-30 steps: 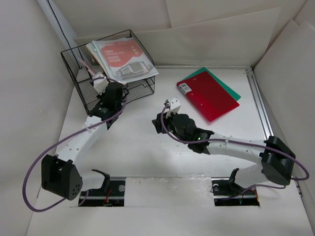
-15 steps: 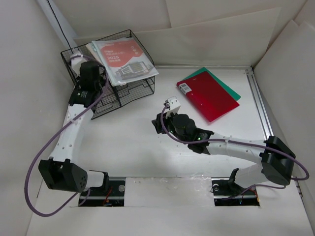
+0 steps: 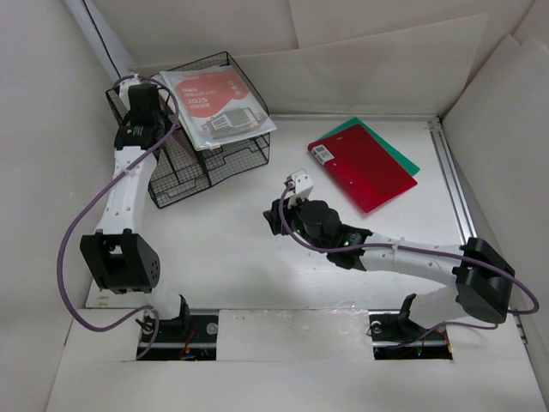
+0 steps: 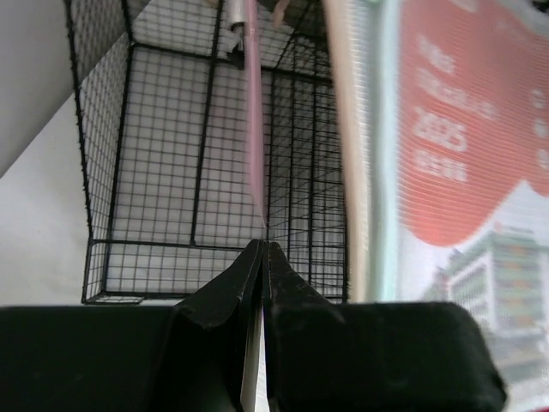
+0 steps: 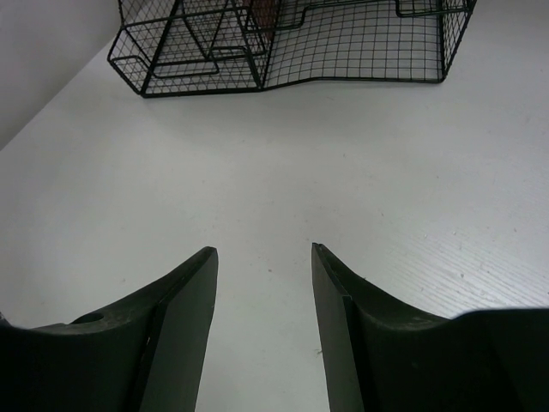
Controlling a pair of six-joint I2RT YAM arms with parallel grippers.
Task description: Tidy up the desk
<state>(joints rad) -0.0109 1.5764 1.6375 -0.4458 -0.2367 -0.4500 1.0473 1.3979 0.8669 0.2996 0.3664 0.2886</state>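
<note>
The white desk (image 3: 240,257) holds a black wire basket (image 3: 202,159) at the back left. A red-and-white magazine (image 3: 219,107) lies across the basket's top. My left gripper (image 3: 141,116) is over the basket's left side. In the left wrist view it (image 4: 263,245) is shut on a thin pink item (image 4: 252,112), seen edge-on and reaching into the basket (image 4: 163,172) beside the magazine (image 4: 463,129). My right gripper (image 3: 274,219) is open and empty, well above the bare desk (image 5: 257,154) mid-table. Its fingertips (image 5: 206,257) point toward the basket (image 5: 343,43).
A red folder (image 3: 364,167) lies on a green one (image 3: 405,159) at the back right. A metal rail (image 3: 455,189) runs along the desk's right edge. Upright white boards (image 3: 51,129) close in the left, back and right sides.
My left arm has swung from the basket's front up and left, over the basket's back left part. The right arm has not moved.
</note>
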